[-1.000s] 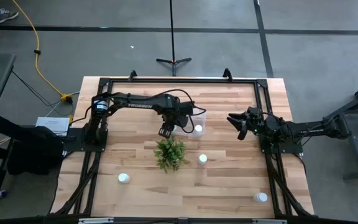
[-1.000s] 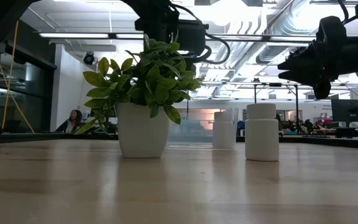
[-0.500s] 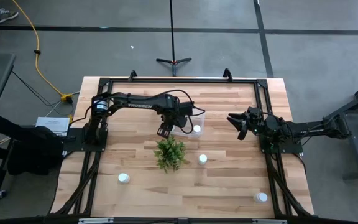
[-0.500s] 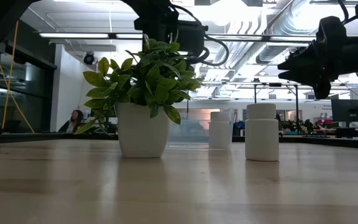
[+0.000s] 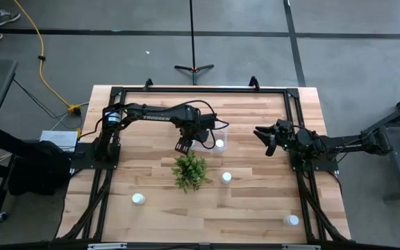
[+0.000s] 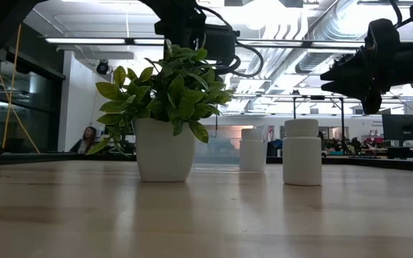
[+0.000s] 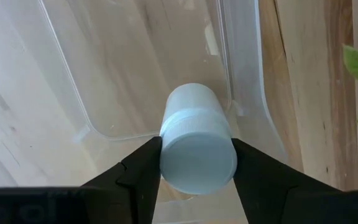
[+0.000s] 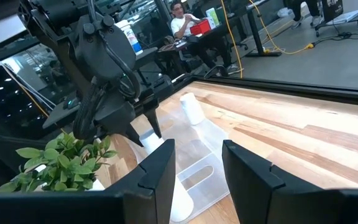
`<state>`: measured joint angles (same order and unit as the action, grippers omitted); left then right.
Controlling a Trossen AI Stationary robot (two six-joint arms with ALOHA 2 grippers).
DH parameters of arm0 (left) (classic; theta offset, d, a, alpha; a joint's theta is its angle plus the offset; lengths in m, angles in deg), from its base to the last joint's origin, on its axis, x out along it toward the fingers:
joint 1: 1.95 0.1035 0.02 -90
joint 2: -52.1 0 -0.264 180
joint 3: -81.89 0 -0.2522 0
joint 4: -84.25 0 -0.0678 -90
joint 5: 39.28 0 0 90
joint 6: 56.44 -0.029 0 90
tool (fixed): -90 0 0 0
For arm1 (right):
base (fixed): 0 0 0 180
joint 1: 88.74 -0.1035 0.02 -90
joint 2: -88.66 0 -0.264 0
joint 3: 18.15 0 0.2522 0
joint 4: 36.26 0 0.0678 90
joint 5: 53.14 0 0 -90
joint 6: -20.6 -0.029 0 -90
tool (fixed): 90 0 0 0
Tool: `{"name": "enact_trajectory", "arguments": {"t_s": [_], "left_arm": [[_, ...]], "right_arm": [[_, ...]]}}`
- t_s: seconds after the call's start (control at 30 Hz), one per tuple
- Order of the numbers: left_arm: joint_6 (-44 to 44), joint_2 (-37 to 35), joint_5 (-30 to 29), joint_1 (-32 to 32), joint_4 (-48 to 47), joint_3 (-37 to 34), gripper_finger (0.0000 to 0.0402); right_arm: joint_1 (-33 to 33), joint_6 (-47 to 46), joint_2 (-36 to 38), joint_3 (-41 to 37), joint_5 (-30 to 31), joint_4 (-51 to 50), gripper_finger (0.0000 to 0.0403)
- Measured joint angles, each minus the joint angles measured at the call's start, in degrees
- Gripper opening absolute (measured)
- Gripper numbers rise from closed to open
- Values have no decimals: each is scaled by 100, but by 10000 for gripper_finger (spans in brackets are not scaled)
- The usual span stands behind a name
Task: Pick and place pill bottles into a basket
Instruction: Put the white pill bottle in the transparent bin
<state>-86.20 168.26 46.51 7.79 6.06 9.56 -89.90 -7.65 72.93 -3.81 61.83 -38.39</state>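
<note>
My left gripper (image 5: pixel 184 146) points down over the left end of the basket (image 5: pixel 226 135), a clear bin beside the plant. It is shut on a white pill bottle (image 7: pixel 194 124), which the arm hides in the high view and the plant hides in the low view. Another pill bottle (image 5: pixel 219 144) stands upright inside the basket's right part, and the low view shows this second bottle (image 6: pixel 252 149) too. My right gripper (image 5: pixel 264 135) hangs open and level above the table's right side, holding nothing. My left gripper (image 7: pixel 196 140) pinches the pill bottle's white cap (image 7: pixel 197 165) between its two fingers, one on each side. The fingers come from above, pointing down. The bottle stands upright below them, inside the basket's near corner (image 7: pixel 229 115). Whether its base rests on the basket's floor is not visible.
A green plant in a white pot (image 5: pixel 190 171) stands just on the near side of the basket. Loose pill bottles stand on the table to the plant's right (image 5: pixel 226 178), at the near left (image 5: pixel 138 199) and at the near right (image 5: pixel 292 220). A black frame runs along the table's edges.
The pill bottle in the basket's right part has shifted slightly toward the table's left edge and is still upright. Both arms have kept still.
</note>
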Motion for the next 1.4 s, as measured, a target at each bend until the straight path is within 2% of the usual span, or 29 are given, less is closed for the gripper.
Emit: {"name": "enact_trajectory", "arguments": {"t_s": [0.37,0.47,0.73,0.9,1.2,1.4], "left_arm": [[198,0,0,0,-17,0,225],[308,4,0,0,-28,0,252],[307,4,-80,-2,-33,0,358],[311,4,-382,-2,-83,0,396],[348,4,-385,-4,-347,0,376],[348,4,-387,-4,-540,179,377]], "right_arm": [[0,-1,0,1,-2,0,124],[0,0,-1,0,-2,0,124],[1,-2,0,1,-2,0,124],[-1,-2,0,1,-2,0,124],[0,-2,0,0,-2,1,124],[1,0,0,1,-2,0,124]]}}
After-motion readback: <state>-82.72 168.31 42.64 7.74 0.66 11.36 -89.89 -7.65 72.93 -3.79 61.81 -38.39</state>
